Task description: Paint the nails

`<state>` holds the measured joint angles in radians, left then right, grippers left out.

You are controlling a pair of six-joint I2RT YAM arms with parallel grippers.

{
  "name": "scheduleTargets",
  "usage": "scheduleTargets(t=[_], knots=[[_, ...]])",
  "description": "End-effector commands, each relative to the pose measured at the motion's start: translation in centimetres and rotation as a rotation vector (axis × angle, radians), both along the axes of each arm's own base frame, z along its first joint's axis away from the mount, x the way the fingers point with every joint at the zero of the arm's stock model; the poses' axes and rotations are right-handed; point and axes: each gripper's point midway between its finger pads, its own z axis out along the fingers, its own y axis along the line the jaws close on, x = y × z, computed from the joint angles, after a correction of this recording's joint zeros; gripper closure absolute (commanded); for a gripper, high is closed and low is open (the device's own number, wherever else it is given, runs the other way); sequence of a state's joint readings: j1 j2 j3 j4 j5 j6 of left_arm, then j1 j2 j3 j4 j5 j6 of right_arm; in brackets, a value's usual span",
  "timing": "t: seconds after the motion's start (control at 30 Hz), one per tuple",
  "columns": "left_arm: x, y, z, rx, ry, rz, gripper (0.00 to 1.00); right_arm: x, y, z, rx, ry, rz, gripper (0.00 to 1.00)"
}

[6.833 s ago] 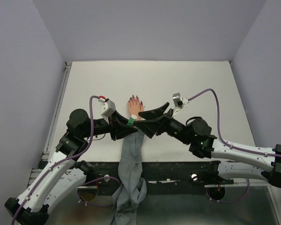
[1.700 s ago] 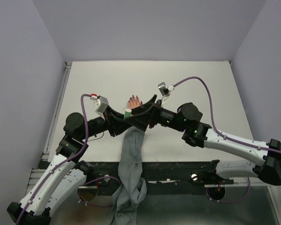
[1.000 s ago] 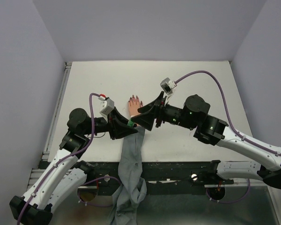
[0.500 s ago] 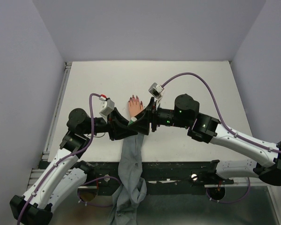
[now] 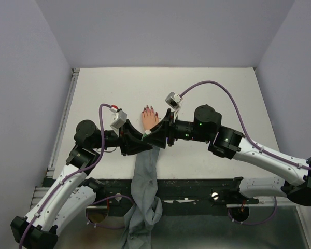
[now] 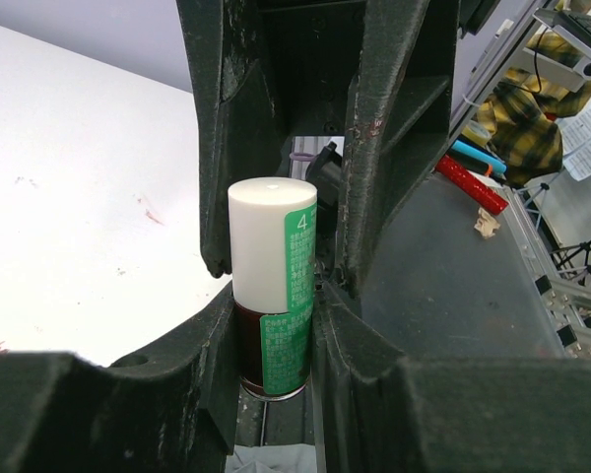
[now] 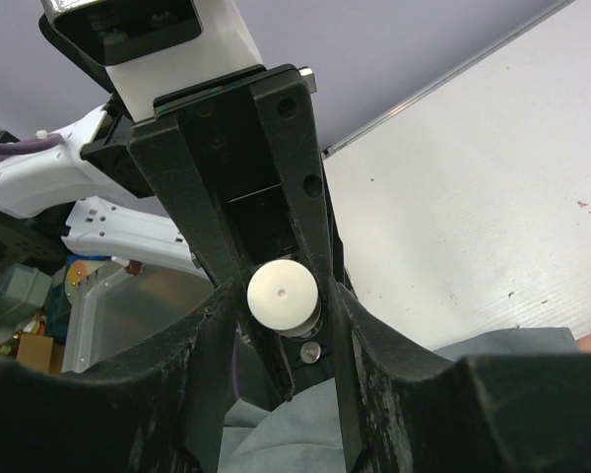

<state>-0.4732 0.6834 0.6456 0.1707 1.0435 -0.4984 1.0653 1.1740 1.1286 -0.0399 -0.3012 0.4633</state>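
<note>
Left end effector (image 6: 276, 305): pinched on the dark glass body of the polish bottle (image 6: 271, 367), low down. This grip leaves the top of the bottle free for the other arm.
Bottle: held upright, above the bench (image 5: 223, 93) and over the grey sleeve (image 5: 145, 174), likely so that nothing spills once it is opened.
Cap (image 6: 261, 241): white and on the bottle. It stands clear above the left fingers, so it can be reached from the opposite side.
Right end effector (image 7: 284, 307): partly spread, with one finger on each side of the cap and lined up with the bottle's axis. Whether the fingers already press on the cap cannot be told.
Arms: they meet nose to nose near the middle of the bench. One steadies the bottle and the other is set to twist.
Nails (image 5: 147, 108): dark red-purple tips on the mannequin hand (image 5: 149, 119). The hand lies flat on the bench just beyond the two end effectors with its fingers pointing away, and neither end effector touches it.
Step in hand: judged to be uncapping, with no painting begun.
Next move calls for: a firm hold on the cap, then a turn against the steady left grip.
</note>
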Motion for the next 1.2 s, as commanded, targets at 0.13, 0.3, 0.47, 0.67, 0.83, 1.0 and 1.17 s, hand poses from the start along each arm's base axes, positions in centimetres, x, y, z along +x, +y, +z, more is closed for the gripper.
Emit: scheduleTargets(t=[0.13, 0.3, 0.47, 0.67, 0.83, 1.0, 1.17], knots=[[0.0, 0.1, 0.1, 0.0, -0.029, 0.012, 1.0, -0.1, -0.4, 0.7, 0.031, -0.012, -0.015, 0.99], [0.1, 0.0, 0.0, 0.003, -0.028, 0.012, 1.0, 0.0, -0.4, 0.7, 0.032, -0.009, -0.017, 0.99], [0.0, 0.0, 0.1, 0.003, -0.029, 0.011, 1.0, 0.0, -0.3, 0.5, 0.029, -0.009, -0.014, 0.99], [0.8, 0.2, -0.1, 0.013, -0.042, 0.068, 1.0, 0.4, -0.2, 0.8, 0.052, -0.003, -0.038, 0.99], [2.5, 0.7, -1.0, 0.076, -0.072, 0.211, 1.0, 2.3, 0.0, -0.6, 0.043, 0.053, -0.149, 0.99], [4.2, 1.6, -1.9, 0.145, -0.116, 0.365, 1.0, 3.7, 0.2, -2.4, 0.023, 0.13, -0.234, 0.99], [5.4, 2.3, -2.6, 0.206, -0.15, 0.477, 1.0, 5.0, 0.4, -4.1, 0.013, 0.201, -0.314, 0.99]])
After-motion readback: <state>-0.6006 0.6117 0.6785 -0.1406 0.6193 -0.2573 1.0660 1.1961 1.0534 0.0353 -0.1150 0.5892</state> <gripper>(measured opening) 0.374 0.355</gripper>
